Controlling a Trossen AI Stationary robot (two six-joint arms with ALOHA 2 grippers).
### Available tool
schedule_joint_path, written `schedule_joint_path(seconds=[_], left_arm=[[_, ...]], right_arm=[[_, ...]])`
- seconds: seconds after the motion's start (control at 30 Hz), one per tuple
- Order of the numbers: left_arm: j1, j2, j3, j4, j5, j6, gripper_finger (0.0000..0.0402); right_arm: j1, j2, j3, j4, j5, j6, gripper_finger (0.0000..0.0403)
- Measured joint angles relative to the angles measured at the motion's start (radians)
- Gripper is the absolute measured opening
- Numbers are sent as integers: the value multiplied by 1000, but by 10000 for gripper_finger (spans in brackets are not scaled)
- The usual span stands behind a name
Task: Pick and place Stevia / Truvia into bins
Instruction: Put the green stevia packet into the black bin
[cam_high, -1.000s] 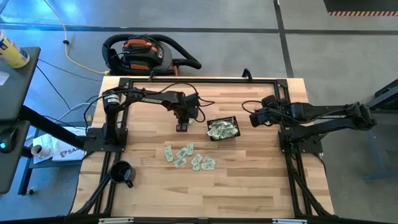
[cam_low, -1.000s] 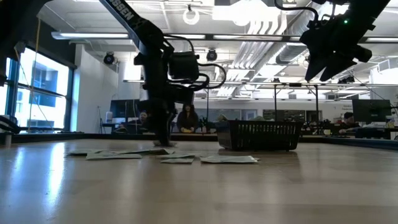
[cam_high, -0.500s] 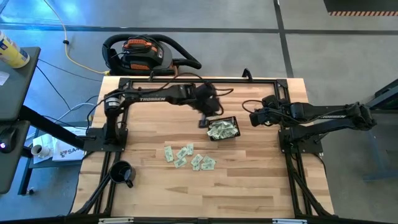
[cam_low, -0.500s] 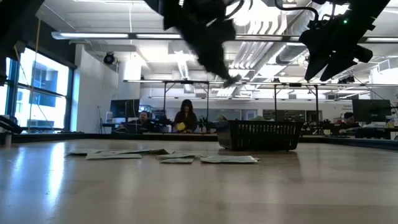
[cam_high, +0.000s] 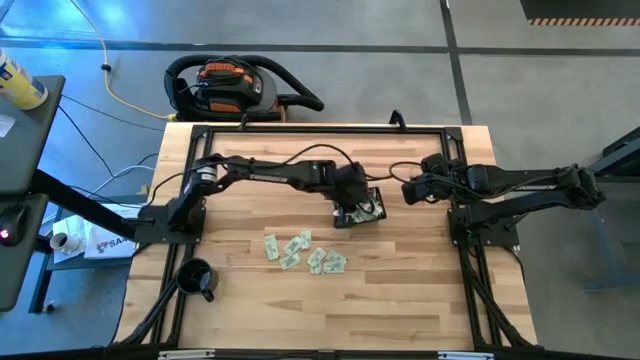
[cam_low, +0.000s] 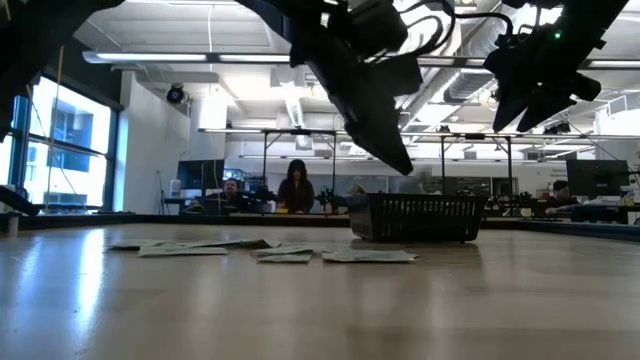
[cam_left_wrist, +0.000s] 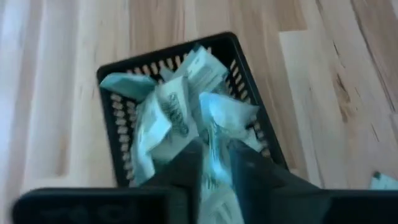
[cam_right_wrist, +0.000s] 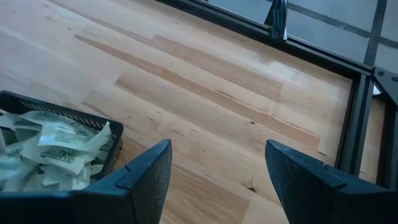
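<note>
the left claw (cam_left_wrist: 214, 171) hangs over the small black mesh basket (cam_high: 372, 212), pinching a pale green paper sachet (cam_left_wrist: 211, 163). the right claw (cam_right_wrist: 214, 165) waits spread, right of the basket. more sachets (cam_high: 300, 250) lie on the wooden table (cam_high: 400, 290) nearer.

left arm (cam_high: 265, 172): white lettering on the link, too small to read
sachets (cam_right_wrist: 53, 146): dark print lines, illegible
paper by table's left edge (cam_high: 105, 243): dark letters, looks like "SA", rest cut off
vacuum (cam_high: 228, 85): no readable label
rest: no readable text, numbers or signs
</note>
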Motion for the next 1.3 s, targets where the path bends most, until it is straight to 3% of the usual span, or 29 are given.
schedule_joint_path(seconds=[0.17, 0.27, 0.4, 0.5, 0.6, 0.77, 0.87, 0.93, 1.1, 1.2, 1.3], left_arm=[[-2, -68, 2, -128, -65, -3, 191], [-1, -110, 2, -316, -108, -28, 224], [-2, -168, -11, -602, -124, -153, 236], [-25, -228, -98, -669, -131, -191, 223], [-71, -327, -237, -645, -124, -243, 203], [-110, -467, -507, -569, -125, -648, 181], [-133, -543, -643, -372, -84, -891, 180], [-145, -555, -707, -205, -43, -976, 182], [-146, -506, -744, 56, -48, -962, 186], [-144, -446, -745, 103, -150, -937, 186], [-132, -386, -724, 111, -173, -948, 186]], right_arm=[[0, 0, 0, -1, -1, -36, 249], [0, 0, 0, -1, -5, -55, 249], [0, 0, 0, 0, -7, -70, 249], [0, 0, 0, 9, 0, -87, 249], [0, 0, 0, 28, 1, -130, 249], [0, 0, 0, 44, 0, -152, 249], [0, 0, 0, 55, 2, -151, 249], [0, 0, 0, 66, 14, -152, 249], [0, 0, 0, 98, 47, -153, 249], [0, 0, 0, 104, 43, -151, 249], [0, 0, 0, 102, 21, -150, 249]])
